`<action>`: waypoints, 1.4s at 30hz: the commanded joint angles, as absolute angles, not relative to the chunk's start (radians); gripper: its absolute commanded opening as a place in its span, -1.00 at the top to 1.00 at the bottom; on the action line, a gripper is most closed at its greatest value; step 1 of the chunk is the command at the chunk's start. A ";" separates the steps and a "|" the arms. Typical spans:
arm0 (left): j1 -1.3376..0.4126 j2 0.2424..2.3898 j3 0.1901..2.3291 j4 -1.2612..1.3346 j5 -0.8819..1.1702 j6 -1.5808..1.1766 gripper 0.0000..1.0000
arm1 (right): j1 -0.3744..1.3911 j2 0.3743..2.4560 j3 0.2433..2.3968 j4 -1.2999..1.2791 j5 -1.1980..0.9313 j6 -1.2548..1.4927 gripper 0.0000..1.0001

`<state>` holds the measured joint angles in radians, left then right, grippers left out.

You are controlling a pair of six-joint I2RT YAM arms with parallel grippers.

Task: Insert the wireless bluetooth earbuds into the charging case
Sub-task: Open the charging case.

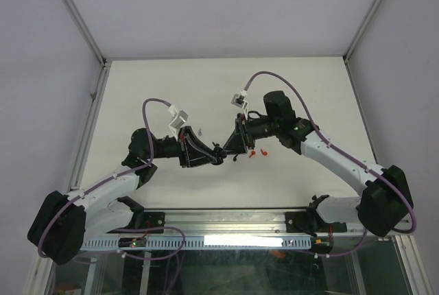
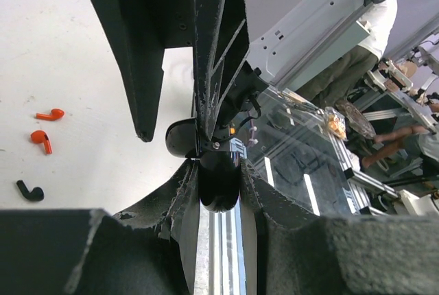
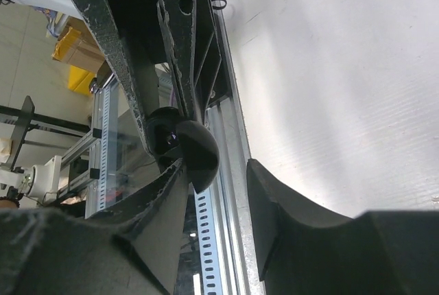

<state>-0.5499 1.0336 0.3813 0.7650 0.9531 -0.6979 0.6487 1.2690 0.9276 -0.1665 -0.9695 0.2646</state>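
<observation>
The left gripper [image 2: 218,169] clamps the black charging case [image 2: 219,189], contents hidden. The right gripper [image 3: 216,171] is partly open, touching it on 1 side.

Charging case [image 2: 218,180]: black, glossy, round, lid swung open, held up in the air.
Red earbuds [image 2: 41,140]: two, lying near each other on the table [image 2: 82,68].
Black earbud [image 2: 29,190]: lying near them.
</observation>
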 commanded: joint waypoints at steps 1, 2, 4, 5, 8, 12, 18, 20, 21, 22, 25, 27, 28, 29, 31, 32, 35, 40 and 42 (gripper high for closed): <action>-0.563 0.999 0.379 0.810 0.962 -0.625 1.00 | 0.645 1.249 0.989 -0.165 -0.942 0.242 0.15; -0.563 0.998 0.376 0.812 0.960 -0.622 1.00 | 0.645 1.250 0.991 -0.165 -0.943 0.242 0.15; -0.563 1.001 0.373 0.820 0.943 -0.618 1.00 | 0.647 1.252 0.994 -0.164 -0.952 0.243 0.13; -0.563 1.003 0.372 0.825 0.932 -0.616 1.00 | 0.650 1.252 0.995 -0.164 -0.956 0.240 0.11; -0.564 1.012 0.370 0.836 0.898 -0.605 1.00 | 0.666 1.246 0.996 -0.157 -0.951 0.233 0.08; -0.564 1.020 0.374 0.870 0.880 -0.612 1.00 | 0.681 1.239 0.998 -0.159 -0.932 0.222 0.08; -0.563 1.025 0.371 0.904 0.887 -0.635 1.00 | 0.688 1.237 0.996 -0.154 -0.926 0.205 0.16; -0.564 1.023 0.368 0.905 0.892 -0.639 0.99 | 0.688 1.236 0.998 -0.156 -0.927 0.196 0.23; -0.564 1.022 0.366 0.902 0.896 -0.638 0.98 | 0.688 1.235 0.997 -0.158 -0.929 0.190 0.27; -0.563 1.021 0.365 0.897 0.898 -0.636 0.96 | 0.689 1.233 0.998 -0.161 -0.931 0.184 0.30; -0.563 1.019 0.367 0.879 0.907 -0.632 0.91 | 0.688 1.225 1.002 -0.176 -0.928 0.163 0.41; -0.563 1.021 0.369 0.864 0.908 -0.628 0.85 | 0.690 1.219 1.005 -0.184 -0.929 0.150 0.48; -0.563 1.022 0.372 0.854 0.908 -0.624 0.82 | 0.691 1.215 1.007 -0.191 -0.932 0.142 0.52; -0.564 1.024 0.377 0.841 0.908 -0.617 0.77 | 0.692 1.212 1.011 -0.201 -0.932 0.133 0.57; -0.563 1.026 0.389 0.802 0.907 -0.600 0.67 | 0.697 1.206 1.021 -0.229 -0.911 0.112 0.68; -0.564 1.027 0.394 0.780 0.908 -0.594 0.58 | 0.702 1.206 1.034 -0.250 -0.897 0.095 0.76; -0.564 1.029 0.401 0.758 0.908 -0.582 0.28 | 0.729 1.217 1.078 -0.352 -0.820 0.025 0.89; -0.564 1.023 0.407 0.716 0.922 -0.548 -0.04 | 0.786 1.255 1.177 -0.550 -0.674 -0.082 0.96; -0.564 1.018 0.403 0.707 0.913 -0.532 -0.10 | 0.806 1.265 1.212 -0.618 -0.620 -0.116 0.97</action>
